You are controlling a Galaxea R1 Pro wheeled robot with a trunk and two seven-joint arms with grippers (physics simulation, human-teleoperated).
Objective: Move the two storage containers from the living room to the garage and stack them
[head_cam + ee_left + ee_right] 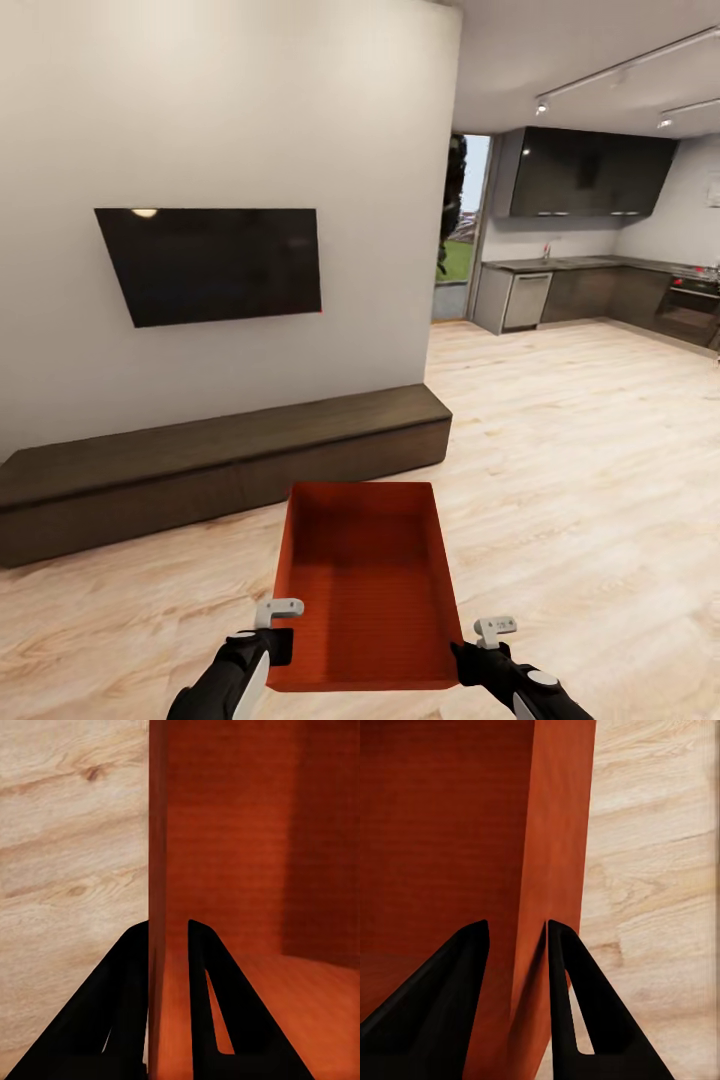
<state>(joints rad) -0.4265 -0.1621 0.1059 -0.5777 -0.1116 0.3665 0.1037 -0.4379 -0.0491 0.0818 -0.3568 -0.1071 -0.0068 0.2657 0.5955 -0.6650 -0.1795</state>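
Left gripper (pixel 166 937), right gripper (pixel 515 937) clamp storage container (pixel 365 590) walls — undersides hidden.

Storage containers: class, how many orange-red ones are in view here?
1. The storage container is held between the left gripper and right gripper, above the wood floor.

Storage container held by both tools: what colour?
Plain orange-red storage container, no pattern; clearest in the head view.
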